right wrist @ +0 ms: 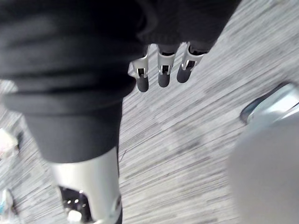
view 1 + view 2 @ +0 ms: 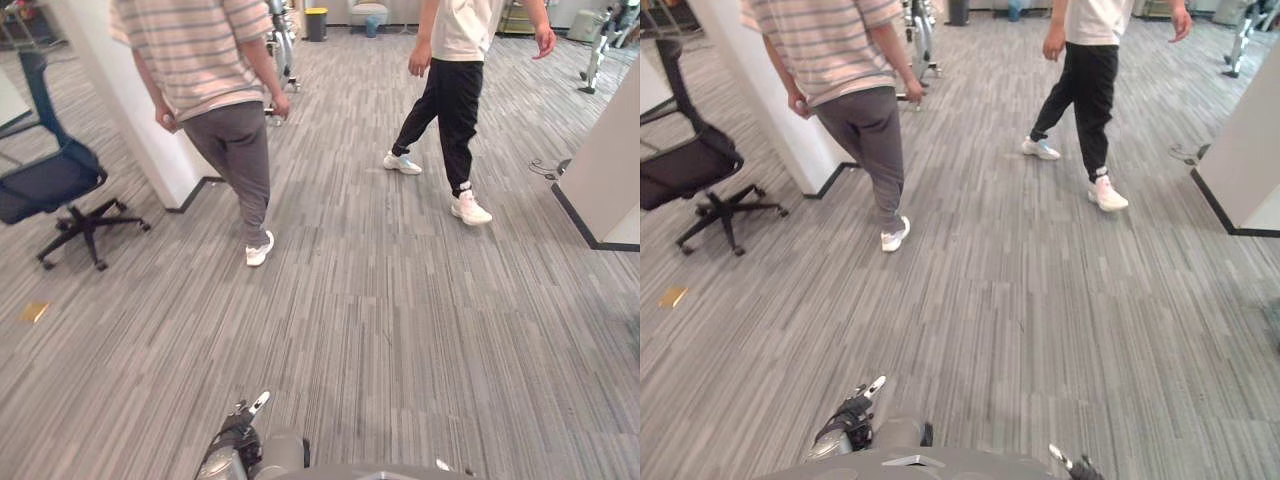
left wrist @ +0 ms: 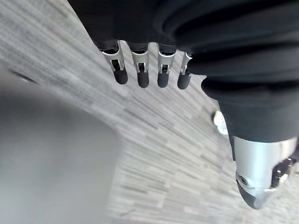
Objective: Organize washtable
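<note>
Saw dark-blue wheeled office chair [image 2: 48, 180] at nine o'clock, striped-shirted person [image 2: 210, 60] at eleven, black-trousered person [image 2: 455, 90] at one, grey striped carpet [image 2: 400, 330] beneath.

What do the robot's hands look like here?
Both the left hand and the right hand have a dark ribbed cover over back and wrist, a row of silver fingers with rounded dark tips, and a bulkier silver thumb set apart.

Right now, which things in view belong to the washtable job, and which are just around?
Job: left hand, right hand, both open and empty.
Just around: person in striped shirt, person in black trousers, office chair, yellow-topped bin.
</note>
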